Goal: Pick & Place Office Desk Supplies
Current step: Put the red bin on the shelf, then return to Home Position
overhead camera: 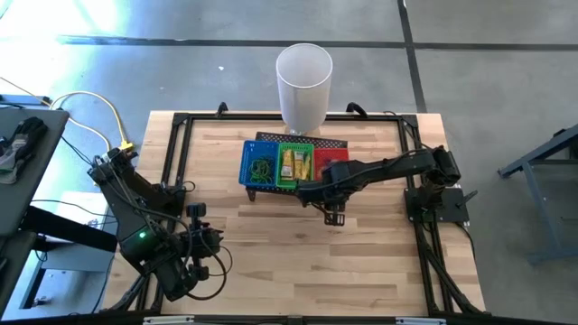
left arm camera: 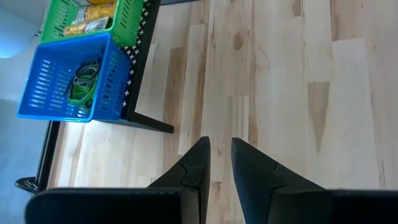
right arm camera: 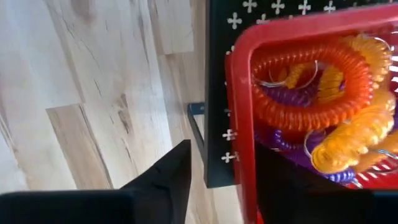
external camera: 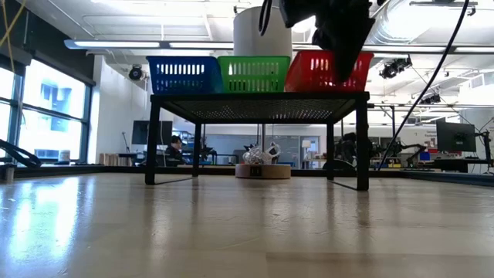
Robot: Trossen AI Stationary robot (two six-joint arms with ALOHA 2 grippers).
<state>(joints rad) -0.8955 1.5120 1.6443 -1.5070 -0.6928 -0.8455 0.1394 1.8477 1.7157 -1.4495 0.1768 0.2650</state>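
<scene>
High view: right gripper [overhead camera: 334, 215] sits over the front edge of the black mesh stand [overhead camera: 267, 138], just past the red basket [overhead camera: 327, 159]. Left gripper [overhead camera: 197, 236] waits high over the bare desk [overhead camera: 298, 262], well apart from the stand.

Right wrist view: the right fingers [right arm camera: 168, 177] are spread, the red basket's rim between them. One finger is over the wood, the other over the red basket's inside, so the stand's edge lies in the gap. Just beyond the fingers, inside the red basket: an orange coil loop [right arm camera: 305, 93], yellow-orange coils [right arm camera: 357, 140] and purple coils [right arm camera: 289, 99], tangled and touching.

Left wrist view: the left fingers [left arm camera: 198, 163] are a narrow gap apart, holding nothing. Ahead of them and off to one side, the blue basket [left arm camera: 46, 93] holds green and grey bands [left arm camera: 84, 84]; the green basket [left arm camera: 127, 18] beside it holds yellow pieces [left arm camera: 93, 15].

Low view: three baskets side by side on the stand, blue, green, red; right arm hangs in front of the red one. White cylinder [external camera: 258, 31] stands behind them.
</scene>
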